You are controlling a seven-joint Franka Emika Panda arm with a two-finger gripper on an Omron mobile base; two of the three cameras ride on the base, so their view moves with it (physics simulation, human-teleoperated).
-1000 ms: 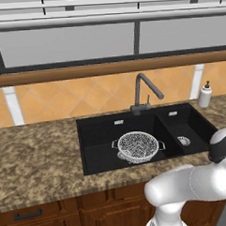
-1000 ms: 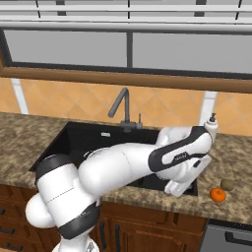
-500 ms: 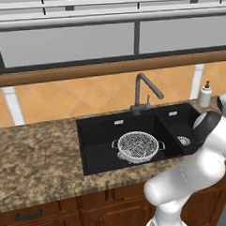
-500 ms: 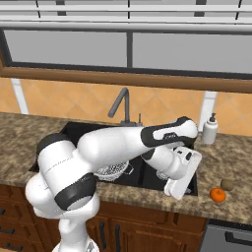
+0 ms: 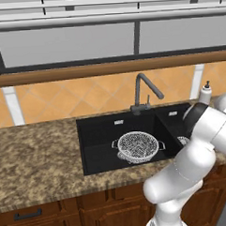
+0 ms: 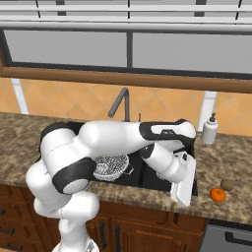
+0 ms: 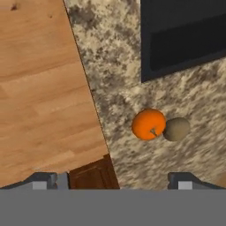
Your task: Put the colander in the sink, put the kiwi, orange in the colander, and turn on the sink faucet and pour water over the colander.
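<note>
A speckled brown granite surface [image 5: 37, 156] runs along the wall under the window, over dark wooden cabinets. The black sink [image 5: 99, 134] is let into it and serves as the landmark. Inside the sink's wider basin sits the colander [image 5: 138, 146], upright on the basin floor. On the surface behind the sink's narrower end stands a white soap dispenser bottle [image 6: 210, 130], near the back wall. To the sink's right, on the front part of the surface, the orange [image 6: 217, 195] and the kiwi [image 6: 227, 184] lie touching or nearly so; in the hand view the orange [image 7: 148, 124] lies just beside the kiwi [image 7: 177, 129], both apart from the sink's corner.
</note>
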